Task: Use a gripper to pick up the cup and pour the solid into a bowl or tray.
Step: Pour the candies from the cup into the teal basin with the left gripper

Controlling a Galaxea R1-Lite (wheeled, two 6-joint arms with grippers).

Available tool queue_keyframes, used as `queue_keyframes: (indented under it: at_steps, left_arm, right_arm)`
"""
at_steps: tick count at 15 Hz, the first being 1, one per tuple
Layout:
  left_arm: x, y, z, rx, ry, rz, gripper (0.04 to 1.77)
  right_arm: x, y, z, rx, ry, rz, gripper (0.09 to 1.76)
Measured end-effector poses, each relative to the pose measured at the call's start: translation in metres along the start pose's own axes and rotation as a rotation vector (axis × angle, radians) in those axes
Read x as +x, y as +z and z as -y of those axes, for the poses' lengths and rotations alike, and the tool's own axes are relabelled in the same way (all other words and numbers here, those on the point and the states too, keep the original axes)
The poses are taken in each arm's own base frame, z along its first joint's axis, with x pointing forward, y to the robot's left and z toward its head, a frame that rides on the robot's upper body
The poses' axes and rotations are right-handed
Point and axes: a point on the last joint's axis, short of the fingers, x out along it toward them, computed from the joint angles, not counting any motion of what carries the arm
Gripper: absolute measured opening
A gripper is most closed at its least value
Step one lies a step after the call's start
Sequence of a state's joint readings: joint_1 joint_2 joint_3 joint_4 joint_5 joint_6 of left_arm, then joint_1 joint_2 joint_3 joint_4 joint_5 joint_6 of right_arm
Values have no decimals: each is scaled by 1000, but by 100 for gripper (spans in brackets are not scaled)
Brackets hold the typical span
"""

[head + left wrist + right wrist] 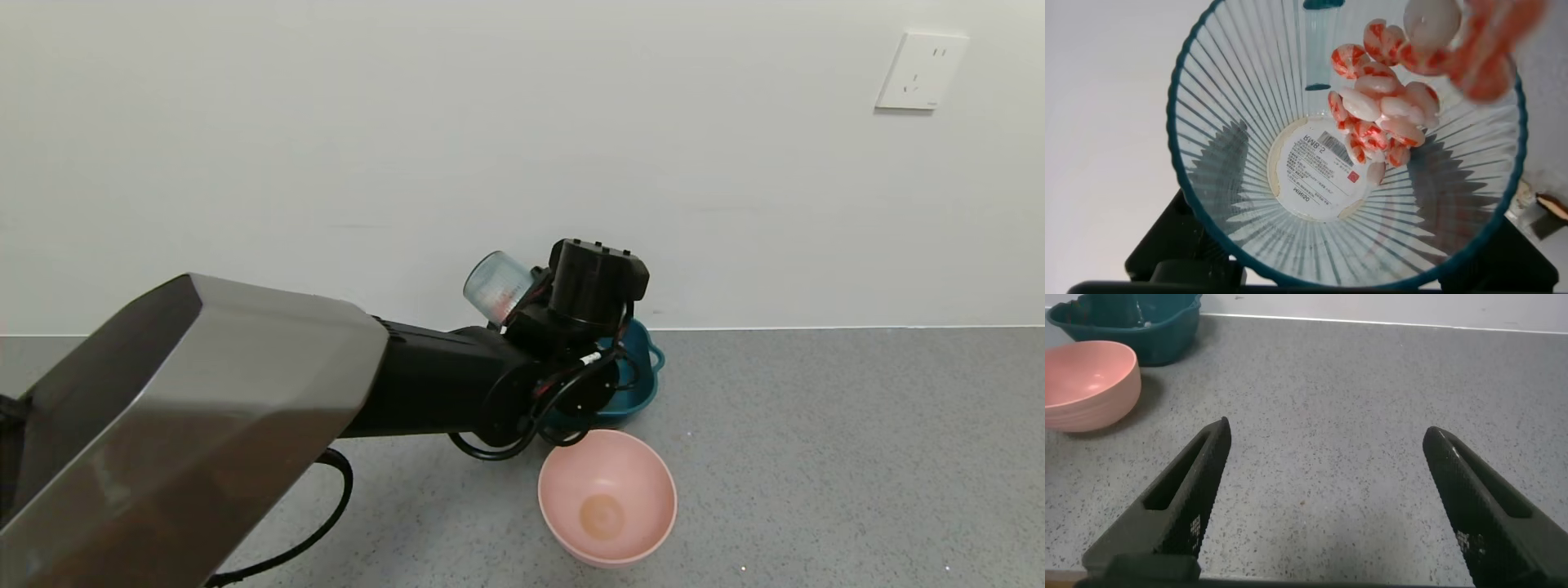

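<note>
My left gripper [522, 304] is shut on the translucent teal cup [498, 286] and holds it raised and tilted just above the dark teal basin [645, 384], near the wall. In the left wrist view I look down into the ribbed cup [1249, 139]; the orange-red and white pieces [1380, 106] are bunched on one side wall and reach to the rim. The arm hides most of the basin in the head view. My right gripper [1327, 433] is open and empty over bare table, out of the head view.
A round pink bowl [608, 498] stands empty in front of the basin; both also show in the right wrist view, the bowl [1090, 384] and the basin [1151, 335]. The grey speckled table meets a white wall behind the basin.
</note>
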State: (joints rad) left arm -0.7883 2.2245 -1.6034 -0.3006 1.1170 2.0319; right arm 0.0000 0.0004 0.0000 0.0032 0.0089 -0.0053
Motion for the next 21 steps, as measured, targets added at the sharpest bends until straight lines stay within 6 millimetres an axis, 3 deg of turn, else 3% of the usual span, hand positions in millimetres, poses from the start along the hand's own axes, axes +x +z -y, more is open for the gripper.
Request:
queue_keyframes:
  at_steps: [8,21]
  left_arm:
    - [-11,23,-3,79,13,8,129]
    - [-10,28,12,172,-55,-68,129]
  right_arm:
    - [0,0,0,0,0,0,171]
    - [0,0,0,0,0,0,171]
